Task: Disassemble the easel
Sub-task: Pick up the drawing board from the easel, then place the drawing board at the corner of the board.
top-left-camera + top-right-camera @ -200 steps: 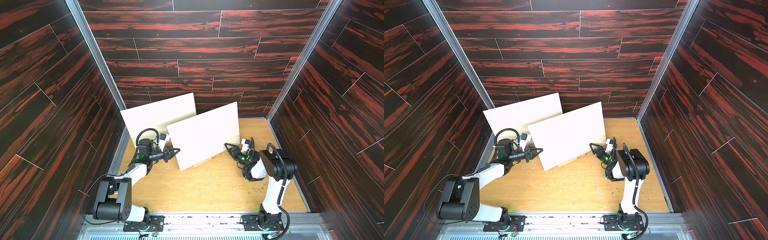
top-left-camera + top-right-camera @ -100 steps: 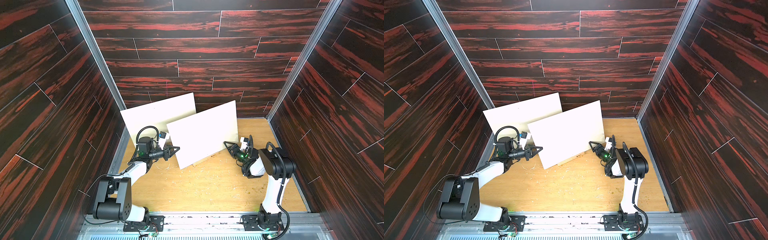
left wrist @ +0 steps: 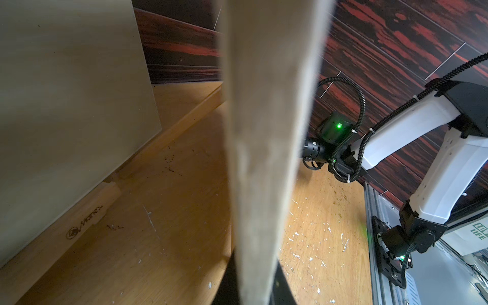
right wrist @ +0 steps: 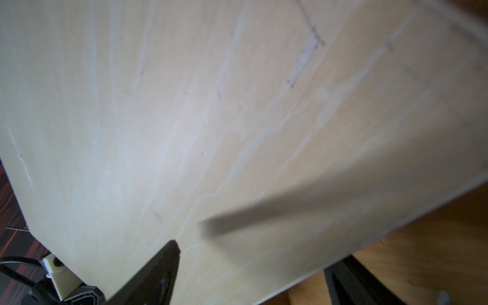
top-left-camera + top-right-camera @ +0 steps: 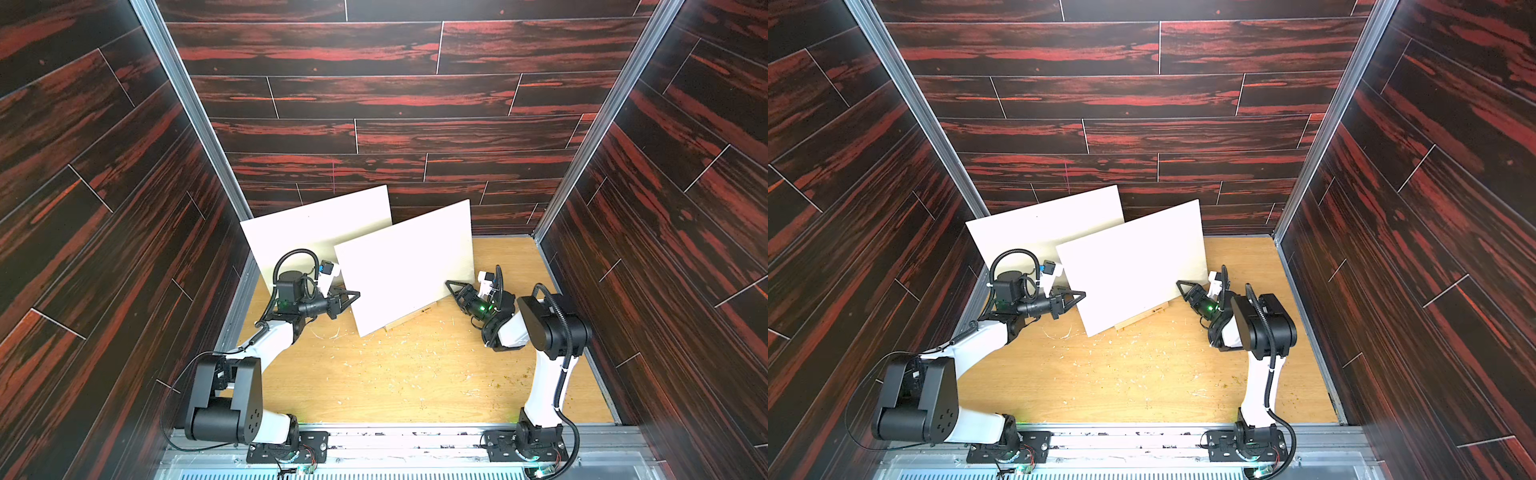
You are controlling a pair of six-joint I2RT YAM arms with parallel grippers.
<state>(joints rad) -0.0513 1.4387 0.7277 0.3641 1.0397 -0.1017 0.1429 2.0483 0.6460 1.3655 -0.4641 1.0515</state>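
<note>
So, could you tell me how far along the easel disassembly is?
Nothing looks set aside yet. In hand: the left gripper is shut on the front board at one edge; the right gripper is open at the other. Left: the rear board, standing on the wooden rail.

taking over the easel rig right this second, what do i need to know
Grippers: left gripper is shut on the left edge of the front board. The right gripper is open, with one finger on each side of that board's lower right corner.
Things: the back board stands behind, its lower edge meeting a base strip. A second strip shows under the front board.
Done: one side is gripped. I cannot tell whether the front board is free of its strip.
Left: close the right gripper, lift the board away, then take the back board.
</note>
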